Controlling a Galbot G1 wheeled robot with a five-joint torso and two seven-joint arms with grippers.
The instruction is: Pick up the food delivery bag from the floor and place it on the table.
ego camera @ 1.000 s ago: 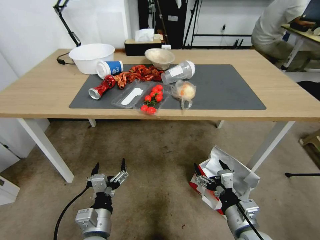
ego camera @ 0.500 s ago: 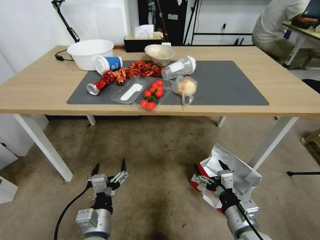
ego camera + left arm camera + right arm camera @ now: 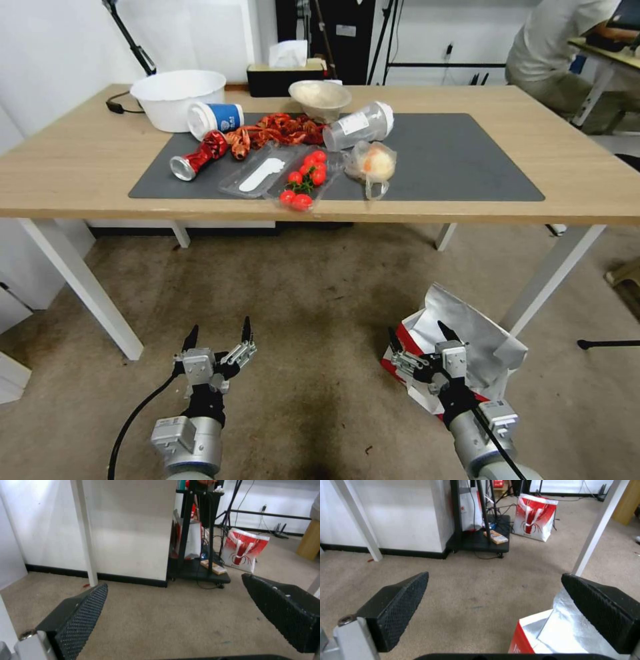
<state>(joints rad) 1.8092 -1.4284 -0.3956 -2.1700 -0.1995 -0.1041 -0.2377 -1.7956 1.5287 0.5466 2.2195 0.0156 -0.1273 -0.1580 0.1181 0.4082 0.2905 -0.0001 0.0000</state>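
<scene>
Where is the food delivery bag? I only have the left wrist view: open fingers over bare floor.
Observer: The head view shows the food delivery bag standing on the floor by the right gripper, near a white table leg.
Operator: Has that gripper got hold of it?
Observer: No. In the right wrist view its fingers are wide apart with only floor between them; the bag's foil-lined mouth sits beside one finger.
Operator: Any room on the table?
Observer: Yes. The table has food crowding the mat's left half; the mat's right half is bare.
</scene>
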